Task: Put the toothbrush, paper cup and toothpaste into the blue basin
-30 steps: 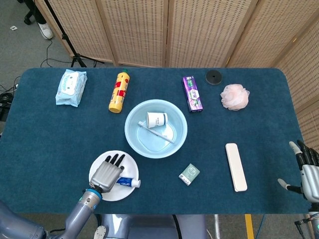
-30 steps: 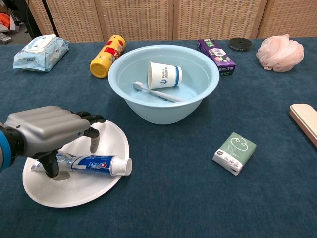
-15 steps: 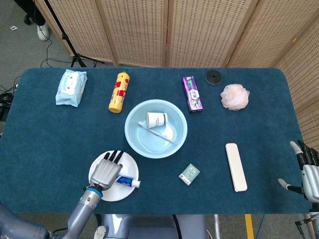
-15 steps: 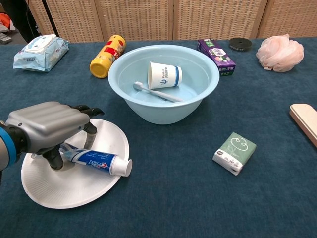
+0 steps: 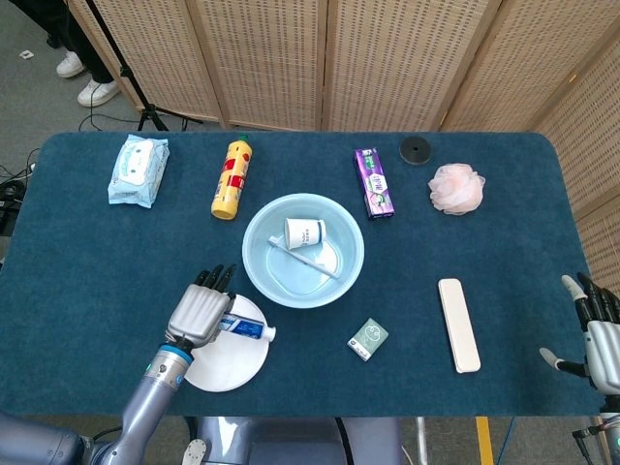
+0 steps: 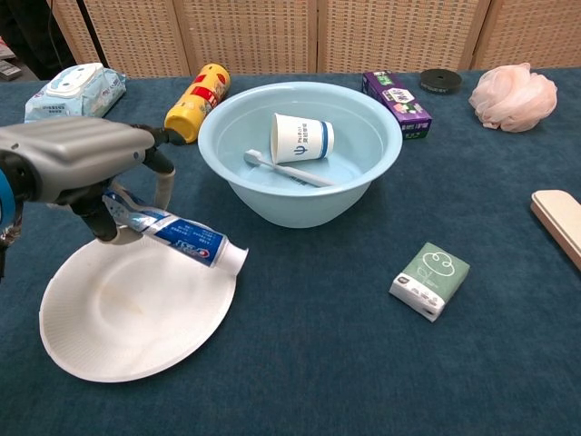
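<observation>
My left hand [image 5: 199,312] [image 6: 77,163] grips the tail end of the blue-and-white toothpaste tube [image 6: 177,239] [image 5: 246,329] and holds it lifted above the white plate [image 6: 136,313] [image 5: 231,358], cap end tilted down to the right. The light blue basin [image 5: 266,274] [image 6: 363,182] stands in the middle of the table. Inside it lie the paper cup [image 5: 304,232] [image 6: 301,138] on its side and the toothbrush [image 5: 308,260] [image 6: 289,170]. My right hand [image 5: 599,331] hangs at the far right edge, fingers spread and holding nothing.
A small green box [image 5: 368,339] [image 6: 429,280] and a white case [image 5: 458,324] lie right of the basin. Behind it sit a yellow bottle [image 5: 231,178], wipes pack [image 5: 138,170], purple box [image 5: 374,182], black disc [image 5: 415,150] and pink sponge [image 5: 455,188].
My left hand closed on the toothpaste tube and raised it off the plate, moving up and toward the basin. The right hand stayed still.
</observation>
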`<action>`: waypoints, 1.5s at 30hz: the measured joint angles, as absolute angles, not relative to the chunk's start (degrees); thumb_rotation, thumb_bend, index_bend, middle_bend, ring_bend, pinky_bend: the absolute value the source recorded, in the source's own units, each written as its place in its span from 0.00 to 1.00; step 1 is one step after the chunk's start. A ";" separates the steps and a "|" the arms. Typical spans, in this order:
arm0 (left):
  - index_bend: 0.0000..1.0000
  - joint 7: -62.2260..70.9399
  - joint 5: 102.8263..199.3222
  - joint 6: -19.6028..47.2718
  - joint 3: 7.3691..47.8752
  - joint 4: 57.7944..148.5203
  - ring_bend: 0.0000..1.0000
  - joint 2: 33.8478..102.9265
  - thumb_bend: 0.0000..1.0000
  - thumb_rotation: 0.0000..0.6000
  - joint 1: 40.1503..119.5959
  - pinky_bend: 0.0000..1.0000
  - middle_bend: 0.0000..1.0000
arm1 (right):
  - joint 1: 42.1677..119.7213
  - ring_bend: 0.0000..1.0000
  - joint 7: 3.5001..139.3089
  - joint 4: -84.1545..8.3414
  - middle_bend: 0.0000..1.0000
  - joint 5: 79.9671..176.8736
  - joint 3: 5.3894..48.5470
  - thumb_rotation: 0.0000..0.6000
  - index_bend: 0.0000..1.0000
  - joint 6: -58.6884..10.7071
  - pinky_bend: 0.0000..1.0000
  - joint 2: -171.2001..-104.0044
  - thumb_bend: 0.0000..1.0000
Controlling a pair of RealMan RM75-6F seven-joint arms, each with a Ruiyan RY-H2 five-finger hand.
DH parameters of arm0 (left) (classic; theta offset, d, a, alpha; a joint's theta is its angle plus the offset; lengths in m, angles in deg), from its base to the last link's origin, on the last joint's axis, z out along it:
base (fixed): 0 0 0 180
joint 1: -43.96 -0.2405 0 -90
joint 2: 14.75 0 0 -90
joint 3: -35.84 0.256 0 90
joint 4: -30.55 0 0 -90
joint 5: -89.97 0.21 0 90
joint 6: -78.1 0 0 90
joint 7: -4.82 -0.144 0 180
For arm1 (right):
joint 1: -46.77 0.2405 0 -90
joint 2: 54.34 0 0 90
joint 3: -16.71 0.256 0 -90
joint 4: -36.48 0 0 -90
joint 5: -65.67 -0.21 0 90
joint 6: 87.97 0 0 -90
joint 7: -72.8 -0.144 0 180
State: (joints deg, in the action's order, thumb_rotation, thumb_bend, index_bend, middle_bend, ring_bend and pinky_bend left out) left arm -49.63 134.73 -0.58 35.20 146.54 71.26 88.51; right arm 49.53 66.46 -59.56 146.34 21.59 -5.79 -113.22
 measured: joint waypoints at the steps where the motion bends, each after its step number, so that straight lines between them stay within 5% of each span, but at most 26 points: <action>1: 0.72 -49.31 134.99 -0.53 34.82 146.83 0.06 70.87 0.38 1.00 88.53 0.16 0.09 | 49.53 0.00 66.46 -59.55 0.00 146.34 21.59 1.00 0.00 -5.80 0.00 -113.22 0.13; 28: 0.75 -46.33 137.86 0.14 27.37 152.40 0.06 66.24 0.39 1.00 90.51 0.16 0.10 | 49.53 0.00 66.33 -59.71 0.00 146.20 21.59 1.00 0.00 -6.02 0.00 -113.10 0.13; 45: 0.75 -46.89 130.62 2.42 20.11 136.59 0.06 72.82 0.39 1.00 95.86 0.16 0.11 | 49.59 0.00 64.74 -59.35 0.00 145.43 21.75 1.00 0.00 -6.81 0.00 -112.71 0.13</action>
